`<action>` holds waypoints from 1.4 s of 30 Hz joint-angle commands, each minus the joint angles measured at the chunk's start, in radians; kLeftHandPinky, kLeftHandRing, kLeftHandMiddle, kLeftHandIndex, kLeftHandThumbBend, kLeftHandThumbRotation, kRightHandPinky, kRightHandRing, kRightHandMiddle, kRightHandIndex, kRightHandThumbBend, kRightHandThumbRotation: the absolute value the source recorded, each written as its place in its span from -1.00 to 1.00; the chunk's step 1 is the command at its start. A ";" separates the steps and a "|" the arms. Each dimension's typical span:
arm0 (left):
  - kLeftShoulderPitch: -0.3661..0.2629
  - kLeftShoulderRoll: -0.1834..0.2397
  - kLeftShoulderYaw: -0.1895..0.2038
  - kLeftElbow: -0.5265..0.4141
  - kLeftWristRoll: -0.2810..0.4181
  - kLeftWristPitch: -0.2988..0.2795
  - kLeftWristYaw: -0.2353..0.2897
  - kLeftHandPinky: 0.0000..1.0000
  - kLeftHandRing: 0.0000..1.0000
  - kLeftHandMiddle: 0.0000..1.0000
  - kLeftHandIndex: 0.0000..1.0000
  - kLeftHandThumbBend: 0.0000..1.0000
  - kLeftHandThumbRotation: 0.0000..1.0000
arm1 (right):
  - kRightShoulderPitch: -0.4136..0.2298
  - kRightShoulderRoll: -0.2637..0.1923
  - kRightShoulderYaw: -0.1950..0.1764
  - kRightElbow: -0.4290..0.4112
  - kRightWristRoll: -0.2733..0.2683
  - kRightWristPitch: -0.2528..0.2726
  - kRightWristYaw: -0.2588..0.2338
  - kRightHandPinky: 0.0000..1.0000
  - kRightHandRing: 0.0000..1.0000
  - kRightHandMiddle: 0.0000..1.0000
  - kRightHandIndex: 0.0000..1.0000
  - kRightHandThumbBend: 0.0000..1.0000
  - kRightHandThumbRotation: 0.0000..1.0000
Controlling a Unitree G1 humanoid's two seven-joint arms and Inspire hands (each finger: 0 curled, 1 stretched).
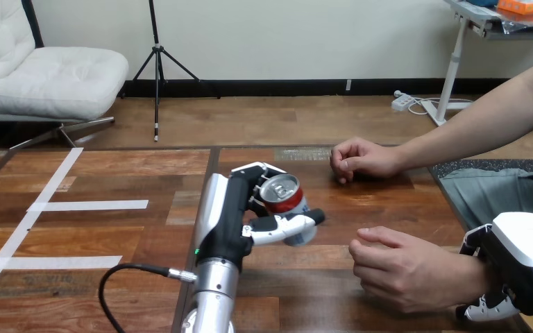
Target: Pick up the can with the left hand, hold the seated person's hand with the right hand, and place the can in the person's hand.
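Progress stands near the midpoint: the left hand (239,215) at the frame's centre has fingers and thumb wrapped round the can (284,198), which is tilted and appears raised off the table (111,173). The right hand (520,253) at the lower right is clasped about the wrist of the person's nearer hand (406,267). Delivery is not yet done, since that hand lies knuckles-up and loosely curled just right of the can without touching it. The person's farther hand (357,159) rests as a fist at upper centre-right, and the can's contents cannot be told.
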 commanded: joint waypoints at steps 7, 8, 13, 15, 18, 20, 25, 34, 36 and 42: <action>-0.031 -0.037 -0.019 -0.064 -0.011 -0.032 -0.026 -0.35 -0.25 -0.14 -0.06 0.23 -1.00 | 0.017 0.017 -0.044 -0.035 0.013 0.003 -0.016 -0.35 -0.18 -0.06 0.02 0.57 -1.00; -0.030 -0.039 -0.020 -0.064 -0.013 -0.031 -0.030 -0.34 -0.24 -0.13 -0.05 0.22 -1.00 | 0.018 0.018 -0.045 -0.038 0.012 0.002 -0.018 -0.36 -0.19 -0.07 0.01 0.57 -1.00; -0.028 -0.045 -0.031 -0.058 -0.009 -0.036 -0.035 -0.31 -0.21 -0.11 -0.05 0.20 -1.00 | 0.024 0.024 -0.050 -0.055 0.007 0.003 -0.024 -0.41 -0.23 -0.10 0.00 0.58 -1.00; -0.028 -0.045 -0.034 -0.056 -0.006 -0.037 -0.034 -0.29 -0.20 -0.11 -0.04 0.20 -1.00 | 0.026 0.027 -0.052 -0.061 0.007 0.003 -0.025 -0.42 -0.24 -0.11 -0.01 0.58 -1.00; -0.026 -0.047 -0.043 -0.056 0.000 -0.035 -0.032 -0.28 -0.19 -0.10 -0.04 0.20 -1.00 | 0.029 0.029 -0.054 -0.072 0.009 0.004 -0.021 -0.42 -0.23 -0.10 -0.01 0.58 -1.00; -0.025 -0.049 -0.048 -0.057 0.002 -0.032 -0.032 -0.28 -0.19 -0.10 -0.04 0.20 -1.00 | 0.032 0.033 -0.056 -0.078 0.009 0.004 -0.022 -0.41 -0.23 -0.10 -0.01 0.58 -1.00; -0.022 -0.053 -0.058 -0.055 -0.003 -0.029 -0.039 -0.27 -0.18 -0.10 -0.04 0.19 -1.00 | 0.036 0.040 -0.055 -0.102 0.000 0.025 -0.005 -0.38 -0.19 -0.06 0.00 0.56 -1.00; -0.019 -0.058 -0.071 -0.049 -0.009 -0.036 -0.049 -0.26 -0.18 -0.09 -0.03 0.18 -1.00 | 0.037 0.051 -0.048 -0.126 -0.015 0.047 0.013 -0.31 -0.13 -0.01 0.03 0.55 -1.00; -0.019 -0.058 -0.074 -0.047 -0.008 -0.039 -0.049 -0.27 -0.18 -0.09 -0.03 0.17 -1.00 | 0.037 0.052 -0.047 -0.128 -0.019 0.044 0.011 -0.30 -0.12 0.00 0.03 0.55 -1.00; -0.019 -0.060 -0.082 -0.042 -0.005 -0.042 -0.050 -0.27 -0.18 -0.09 -0.02 0.17 -1.00 | 0.040 0.054 -0.045 -0.128 -0.025 0.031 -0.003 -0.28 -0.10 0.01 0.02 0.58 -1.00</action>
